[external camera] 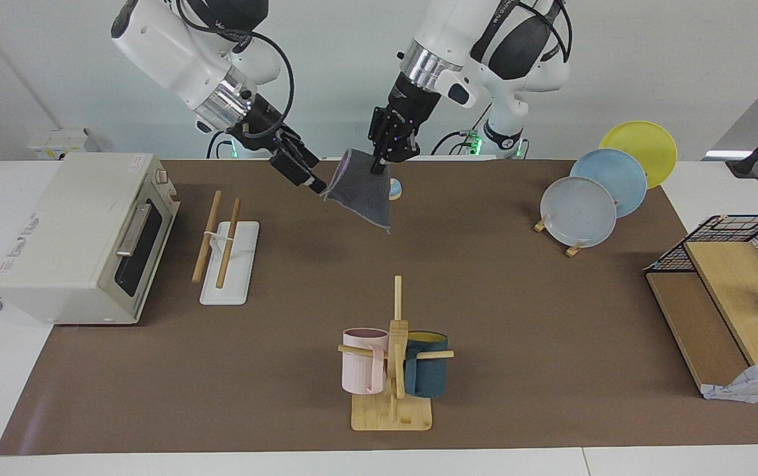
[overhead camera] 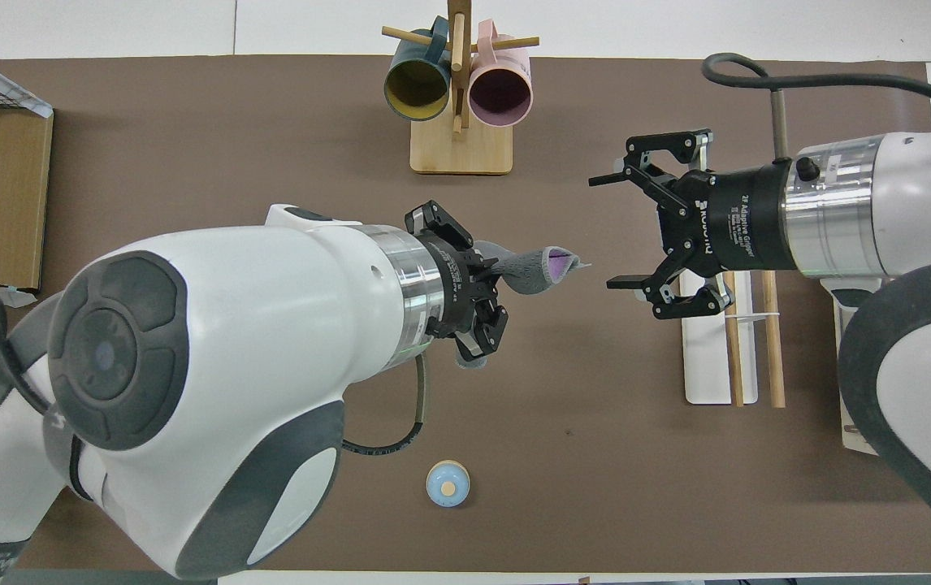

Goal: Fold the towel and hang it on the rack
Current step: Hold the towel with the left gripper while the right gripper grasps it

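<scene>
Bare brown mat between rack and mug tree.

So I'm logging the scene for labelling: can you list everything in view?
towel: one, grey with purple inside, hanging from the left gripper above the mat
rack: one, wooden rods on a white base, beside the toaster oven
toaster oven: one, cream, right arm's end
mug tree: one, wooden, with pink and teal mugs
plates: three, grey, blue, yellow, on a stand
wire basket: one, black, left arm's end
left gripper: shut on the towel
right gripper: open, beside the towel
</scene>
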`<state>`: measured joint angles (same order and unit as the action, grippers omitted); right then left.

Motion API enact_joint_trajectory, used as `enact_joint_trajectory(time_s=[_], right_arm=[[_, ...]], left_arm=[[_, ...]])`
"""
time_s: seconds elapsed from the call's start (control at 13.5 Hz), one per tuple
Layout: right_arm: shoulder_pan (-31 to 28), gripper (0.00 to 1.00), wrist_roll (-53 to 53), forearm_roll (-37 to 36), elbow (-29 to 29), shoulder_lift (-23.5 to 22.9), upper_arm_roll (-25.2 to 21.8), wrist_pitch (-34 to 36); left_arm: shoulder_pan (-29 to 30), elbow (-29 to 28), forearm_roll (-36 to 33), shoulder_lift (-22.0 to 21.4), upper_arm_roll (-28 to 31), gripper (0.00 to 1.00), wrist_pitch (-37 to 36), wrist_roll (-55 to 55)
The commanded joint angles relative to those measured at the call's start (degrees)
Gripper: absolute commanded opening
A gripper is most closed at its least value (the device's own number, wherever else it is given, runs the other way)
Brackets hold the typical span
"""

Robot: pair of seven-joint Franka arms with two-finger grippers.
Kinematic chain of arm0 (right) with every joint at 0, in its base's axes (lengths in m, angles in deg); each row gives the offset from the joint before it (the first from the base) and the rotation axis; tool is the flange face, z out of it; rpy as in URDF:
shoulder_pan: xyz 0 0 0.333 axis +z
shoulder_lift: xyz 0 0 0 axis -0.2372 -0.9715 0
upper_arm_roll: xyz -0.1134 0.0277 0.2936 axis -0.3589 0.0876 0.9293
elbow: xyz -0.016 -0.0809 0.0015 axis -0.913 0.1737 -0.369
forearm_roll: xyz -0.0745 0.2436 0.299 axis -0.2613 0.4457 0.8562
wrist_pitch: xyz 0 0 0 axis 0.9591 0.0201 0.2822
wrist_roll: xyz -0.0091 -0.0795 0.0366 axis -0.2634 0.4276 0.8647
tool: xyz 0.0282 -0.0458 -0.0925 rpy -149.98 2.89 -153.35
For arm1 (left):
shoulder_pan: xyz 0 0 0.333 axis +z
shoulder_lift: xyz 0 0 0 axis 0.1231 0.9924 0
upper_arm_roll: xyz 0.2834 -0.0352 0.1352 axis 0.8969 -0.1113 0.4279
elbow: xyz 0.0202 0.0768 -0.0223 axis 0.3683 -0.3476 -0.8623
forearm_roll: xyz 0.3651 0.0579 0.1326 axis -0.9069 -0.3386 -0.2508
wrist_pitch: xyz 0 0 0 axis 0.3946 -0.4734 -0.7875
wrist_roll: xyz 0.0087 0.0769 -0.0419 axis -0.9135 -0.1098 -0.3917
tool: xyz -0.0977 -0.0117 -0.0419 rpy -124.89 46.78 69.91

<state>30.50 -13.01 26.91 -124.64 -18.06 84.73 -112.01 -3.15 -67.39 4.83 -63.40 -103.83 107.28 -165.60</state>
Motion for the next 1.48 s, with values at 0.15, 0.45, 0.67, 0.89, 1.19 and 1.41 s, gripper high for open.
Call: enact_joint_trajectory(time_s=[0.15, 0.45, 0.67, 0.89, 1.19, 1.41], right_arm=[[2.11, 1.0, 0.93, 1.13, -3.69, 1.3, 0.42, -3.38], [3.69, 1.0, 0.58, 1.48, -3.16, -1.16, 0.42, -7.52], [4.4, 0.69, 0.49, 2.53, -3.07, -1.78, 0.42, -9.55], [4.58, 0.0, 0.58, 2.62, -2.81, -1.96, 0.42, -9.47], [4.67, 0.0, 5.31, 2.19, -3.24, -1.69, 0.42, -8.94], [4.58, 0.0, 5.76, 1.92, -3.34, -1.6, 0.42, -8.68]], left_arm=[[-0.15, -1.31, 0.0, -1.35, 0.41, 0.0, 1.37, -1.8], [-0.15, -1.31, 0.0, -1.35, 0.41, 0.0, 1.46, -2.15], [-0.15, -1.31, 0.0, -1.35, 0.41, 0.0, 1.81, -2.33], [-0.15, -1.31, 0.0, -1.35, 0.41, 0.0, 1.81, -2.42], [-0.15, -1.31, -0.09, -1.35, 0.41, 0.0, 1.81, -2.94], [-0.23, -1.31, -0.17, -1.35, 0.41, 0.0, 1.81, -2.94]])
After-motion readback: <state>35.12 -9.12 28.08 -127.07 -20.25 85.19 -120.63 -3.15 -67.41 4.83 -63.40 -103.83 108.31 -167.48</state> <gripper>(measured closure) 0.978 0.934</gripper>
